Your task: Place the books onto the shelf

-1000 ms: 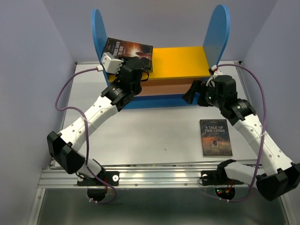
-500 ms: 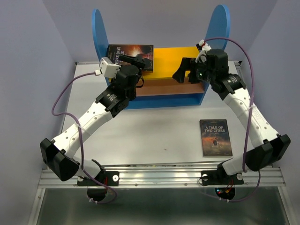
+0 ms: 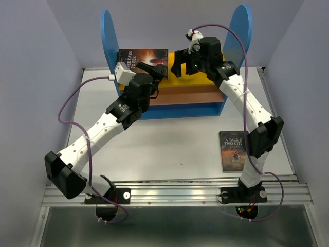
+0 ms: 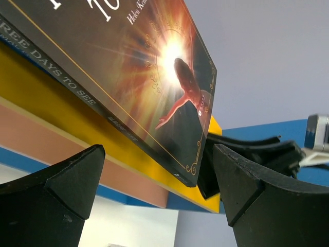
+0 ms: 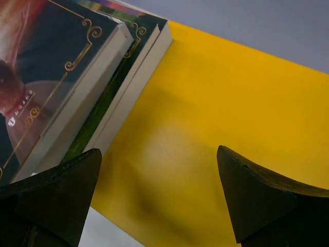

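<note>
The shelf (image 3: 240, 31) stands at the back of the table, and on the left of its yellow top board (image 3: 191, 80) lies a stack of books (image 3: 143, 56) with "Three Days to See" uppermost. My left gripper (image 3: 156, 72) is open at the stack's near right corner; in the left wrist view the top book (image 4: 144, 77) sits above and between the spread fingers (image 4: 56, 190), untouched. My right gripper (image 3: 180, 65) hovers open over the bare yellow board (image 5: 216, 118), just right of the stack (image 5: 51, 87). "A Tale of Two Cities" (image 3: 234, 152) lies flat on the table at the right.
The right arm's elbow hangs over the upper right corner of the book on the table. A brownish-pink middle board (image 3: 180, 96) and the blue base (image 3: 185, 109) jut out below the yellow one. Grey walls close in the table on both sides.
My left gripper has opened and let go of "Three Days to See", which now lies flat on the stack. My right arm rose from the shelf's front to the top board.
</note>
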